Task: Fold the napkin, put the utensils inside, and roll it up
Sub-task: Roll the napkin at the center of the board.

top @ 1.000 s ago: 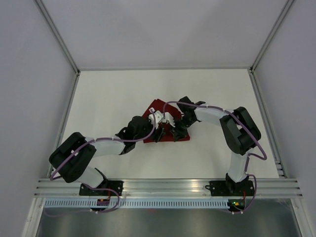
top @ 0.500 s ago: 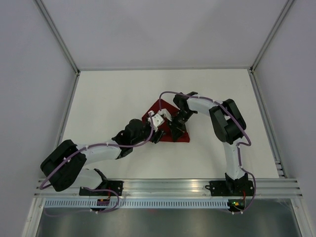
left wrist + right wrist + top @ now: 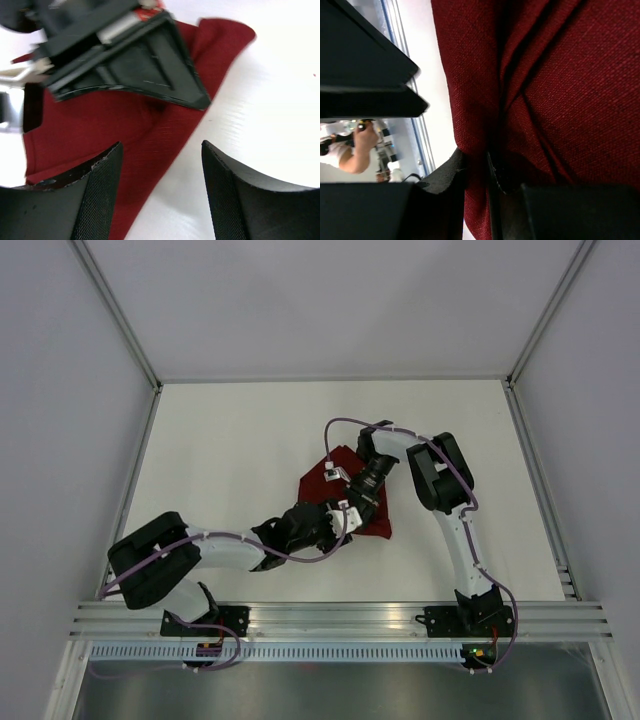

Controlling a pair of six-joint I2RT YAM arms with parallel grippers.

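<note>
The dark red napkin (image 3: 316, 483) lies near the middle of the white table (image 3: 230, 440), with folds in it; the right gripper (image 3: 476, 167) reaches in from 1 o'clock, and its fingers are squeezed on a fold of the cloth; the left gripper (image 3: 160, 192) sits at the napkin's 7 o'clock edge; its fingers are apart and hold nothing; the cloth's edge and bare table show between them.

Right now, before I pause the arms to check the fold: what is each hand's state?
Left hand: open, holding nothing.
Right hand: closed on the napkin.
</note>
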